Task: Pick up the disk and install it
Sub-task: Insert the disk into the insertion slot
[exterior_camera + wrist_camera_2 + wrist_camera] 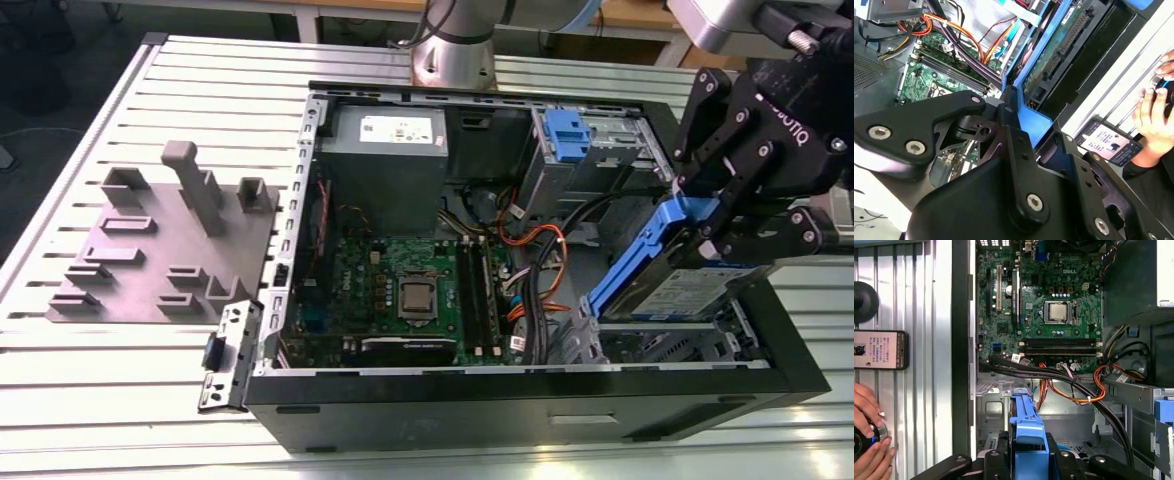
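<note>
In the exterior view my black gripper (pixel 745 232) is shut on the disk (pixel 694 292), a silver drive with a white-and-blue label in a blue carrier (pixel 638 258). The disk hangs tilted, one end raised, over the drive bay (pixel 667 345) at the front corner of the open case on the exterior view's right. Both wrist views show the carrier's blue end (pixel 1035 121) (pixel 1026 426) clamped between the black fingers (pixel 1010 107). In the second wrist view the disk's green circuit-board underside (pixel 1055 54) faces the camera.
The open computer case (pixel 534 395) holds a green motherboard (pixel 407 290), a grey power supply (pixel 387 140), orange and black cables (pixel 534 250) and a drive cage with a blue latch (pixel 566 135). A grey fixture plate (pixel 160 240) lies at the exterior view's left. A person's hands (pixel 866 440) and a phone (pixel 879 350) are beside the case.
</note>
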Motion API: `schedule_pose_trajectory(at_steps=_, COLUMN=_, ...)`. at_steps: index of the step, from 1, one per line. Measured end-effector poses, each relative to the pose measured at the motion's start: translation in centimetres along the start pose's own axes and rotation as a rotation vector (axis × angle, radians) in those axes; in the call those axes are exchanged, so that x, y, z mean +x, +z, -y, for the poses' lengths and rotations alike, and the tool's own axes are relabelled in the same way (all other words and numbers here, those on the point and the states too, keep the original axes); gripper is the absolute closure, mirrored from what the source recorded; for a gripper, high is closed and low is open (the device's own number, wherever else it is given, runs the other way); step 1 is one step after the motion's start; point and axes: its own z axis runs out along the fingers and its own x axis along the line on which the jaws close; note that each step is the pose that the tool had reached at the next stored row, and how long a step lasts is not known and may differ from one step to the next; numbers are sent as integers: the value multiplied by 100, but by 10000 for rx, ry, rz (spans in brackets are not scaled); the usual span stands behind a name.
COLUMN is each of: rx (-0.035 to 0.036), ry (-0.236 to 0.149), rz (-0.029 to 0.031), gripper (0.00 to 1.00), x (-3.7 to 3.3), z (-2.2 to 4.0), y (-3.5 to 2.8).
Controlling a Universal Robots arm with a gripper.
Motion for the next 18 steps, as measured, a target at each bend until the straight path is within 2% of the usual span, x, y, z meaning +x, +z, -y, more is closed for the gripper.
schedule_pose_trajectory(at_steps=6, rx=0, ry=0, rz=-1, gripper=62, x=0, z=0, y=1)
schedule_pose_trajectory(at_steps=7, rx=0, ry=0, rz=-1, gripper=56, x=0, z=0, y=3)
schedule_pose_trajectory(at_steps=8, rx=0, ry=0, rz=2, gripper=56, x=0, z=0, y=8)
schedule_pose_trajectory(at_steps=16, rx=0, ry=0, rz=2, gripper=56, x=9, z=1, y=145)
schedule_pose_trajectory(at_steps=17, rx=0, ry=0, rz=0, gripper=58, x=10, z=1, y=162)
schedule_pose_trajectory(at_steps=18, rx=0, ry=0, rz=0, gripper=64, x=11, z=2, y=180)
